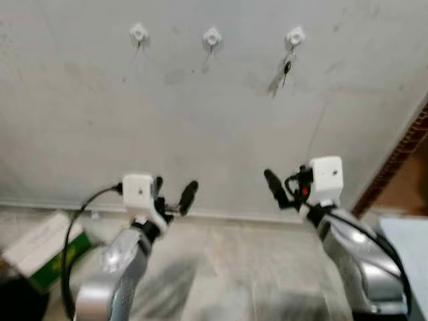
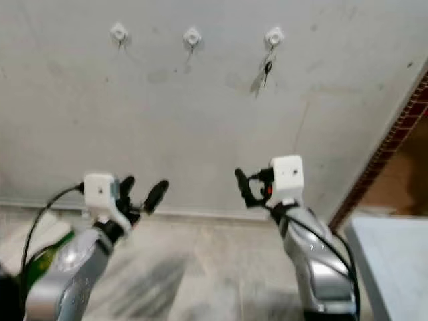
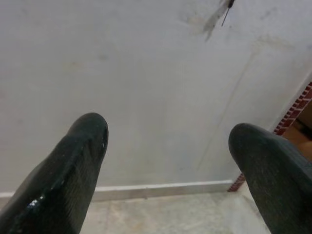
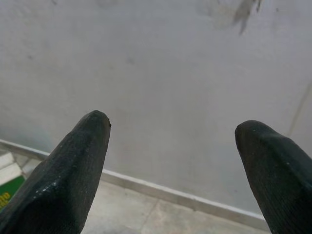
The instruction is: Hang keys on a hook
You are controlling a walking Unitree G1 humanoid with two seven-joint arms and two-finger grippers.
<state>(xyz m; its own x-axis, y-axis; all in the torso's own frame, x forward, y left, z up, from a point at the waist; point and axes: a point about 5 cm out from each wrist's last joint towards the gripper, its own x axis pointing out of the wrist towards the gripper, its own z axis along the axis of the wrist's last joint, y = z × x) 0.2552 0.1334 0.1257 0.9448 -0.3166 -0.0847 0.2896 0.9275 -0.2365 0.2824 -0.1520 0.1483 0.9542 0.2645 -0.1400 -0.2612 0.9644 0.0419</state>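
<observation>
Three white hooks are fixed in a row high on the pale wall: a left hook (image 1: 138, 32), a middle hook (image 1: 212, 37) and a right hook (image 1: 295, 36). A small bunch of keys (image 1: 286, 67) hangs from the right hook and casts a shadow on the wall. The keys (image 3: 227, 4) also appear far ahead in the left wrist view. Both arms are raised well below the hooks. My left gripper (image 1: 175, 190) is open and empty, under the gap between the left and middle hooks. Below the keys, my right gripper (image 1: 286, 184) is open and empty too.
A green and white box (image 1: 41, 250) lies on the floor at the lower left. A brick edge (image 1: 403, 152) ends the wall on the right. A pale grey surface (image 1: 408, 246) sits at the lower right. A white baseboard (image 3: 161, 189) meets the tiled floor.
</observation>
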